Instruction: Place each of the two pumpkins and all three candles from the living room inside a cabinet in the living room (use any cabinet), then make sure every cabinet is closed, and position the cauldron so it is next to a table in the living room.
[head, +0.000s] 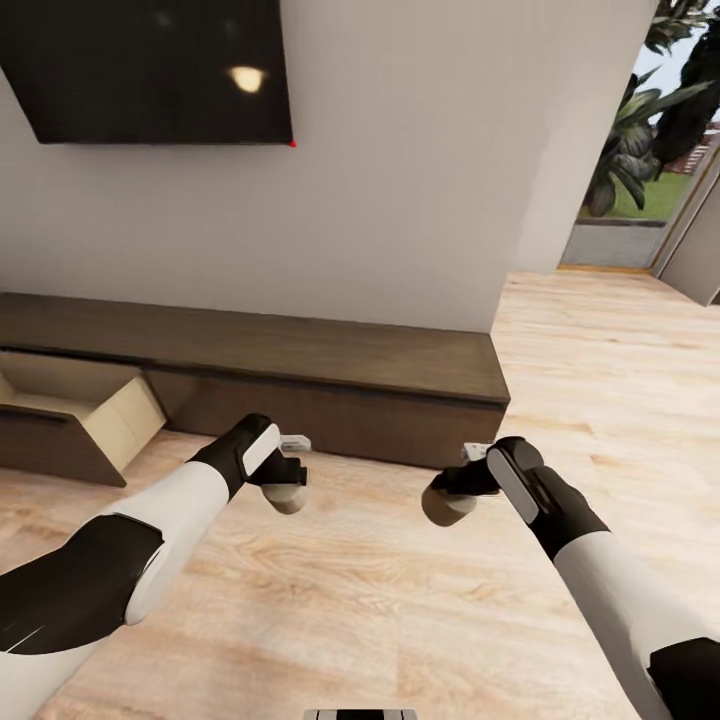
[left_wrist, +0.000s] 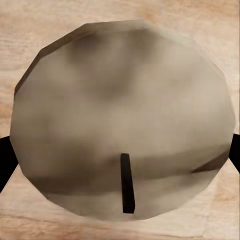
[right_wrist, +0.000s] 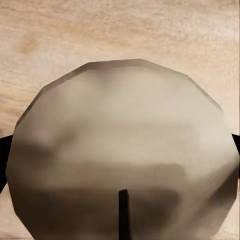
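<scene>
A pale, grainy wood-plank floor spreads across the near part of the head view and runs right toward a glazed opening at the far right, with dark green foliage and a patch of grass beyond it. A plain light-grey wall closes the far side, and a large black flat screen hangs on it at the upper left, catching a small round glare. Against the foot of the wall stands the long, low dark-brown wooden cabinet, its flat top bare; at its left end one drawer is pulled out toward the near side, showing a pale wood interior (nothing can be made out inside the visible part). The remaining fronts to the right sit flush. Both arms, white with black sleeves, reach forward over the floor just in front of the cabinet. The left jaws hold a squat, pale grey-beige cylindrical candle, and in the left wrist view that candle shows end-on with its short dark wick, a black finger at each side pressed to its flank. The right jaws likewise clamp a second candle of the same squat beige form, seen end-on in the right wrist view with black fingers touching both flanks. Both candles hang above the floor, near the cabinet's closed fronts and to the right of the open drawer.
</scene>
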